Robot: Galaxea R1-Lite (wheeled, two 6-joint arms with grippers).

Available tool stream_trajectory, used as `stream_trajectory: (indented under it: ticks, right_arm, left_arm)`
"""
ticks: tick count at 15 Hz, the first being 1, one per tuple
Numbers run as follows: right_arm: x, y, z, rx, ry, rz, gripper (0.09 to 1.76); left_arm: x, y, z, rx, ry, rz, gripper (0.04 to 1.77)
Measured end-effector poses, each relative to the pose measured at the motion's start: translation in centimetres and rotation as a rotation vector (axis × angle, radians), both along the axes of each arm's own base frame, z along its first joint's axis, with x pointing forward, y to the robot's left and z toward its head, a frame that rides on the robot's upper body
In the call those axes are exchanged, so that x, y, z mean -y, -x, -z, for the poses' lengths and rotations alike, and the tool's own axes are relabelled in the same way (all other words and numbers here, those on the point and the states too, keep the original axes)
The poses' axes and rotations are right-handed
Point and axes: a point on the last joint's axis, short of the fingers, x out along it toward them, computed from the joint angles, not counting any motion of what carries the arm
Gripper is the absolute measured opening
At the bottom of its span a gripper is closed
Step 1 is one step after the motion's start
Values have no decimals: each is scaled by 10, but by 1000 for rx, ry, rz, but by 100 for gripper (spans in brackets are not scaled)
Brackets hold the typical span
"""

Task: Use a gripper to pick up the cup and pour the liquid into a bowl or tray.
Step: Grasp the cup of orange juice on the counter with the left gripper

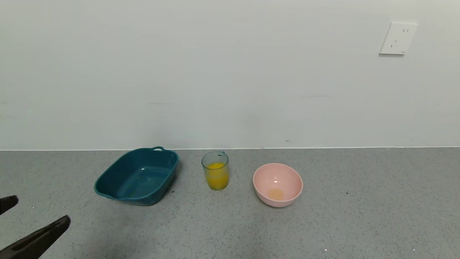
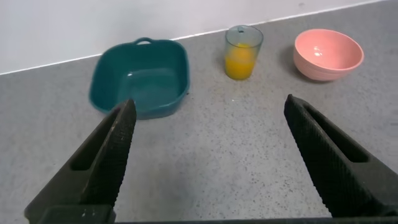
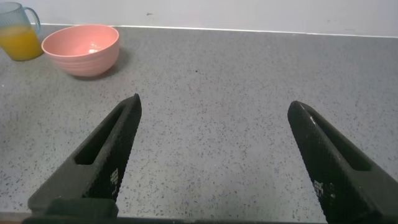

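The translucent cup [image 1: 215,170] stands upright on the grey counter near the wall, about half full of orange-yellow liquid [image 1: 216,177]. The dark teal basin [image 1: 137,176] sits to its left and holds no liquid. My left gripper [image 1: 37,216] is open and empty at the near left, well short of the basin. In the left wrist view its fingers [image 2: 112,155] frame bare counter, with the basin [image 2: 140,84] and the cup [image 2: 242,51] beyond my left gripper [image 2: 208,109]. My right gripper [image 3: 214,106] is open and empty over bare counter; it is out of the head view.
A round pink bowl [image 1: 277,184] with an orange trace at its bottom sits right of the cup; it also shows in the right wrist view [image 3: 81,48]. A white wall runs along the counter's back, with a socket [image 1: 398,38] at upper right.
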Motion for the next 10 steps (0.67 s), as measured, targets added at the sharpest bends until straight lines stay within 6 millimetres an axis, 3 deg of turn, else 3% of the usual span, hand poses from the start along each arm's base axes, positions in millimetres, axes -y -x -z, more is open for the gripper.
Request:
stream_trajectory:
  ticks: [4,10]
  right_arm:
    - [0,0,0,0,0,0,171]
    - [0,0,0,0,0,0,171]
  left_arm:
    - [12,-45,-4,-136,-10,103,172]
    - [46,-107,22,-283,-95,222,172]
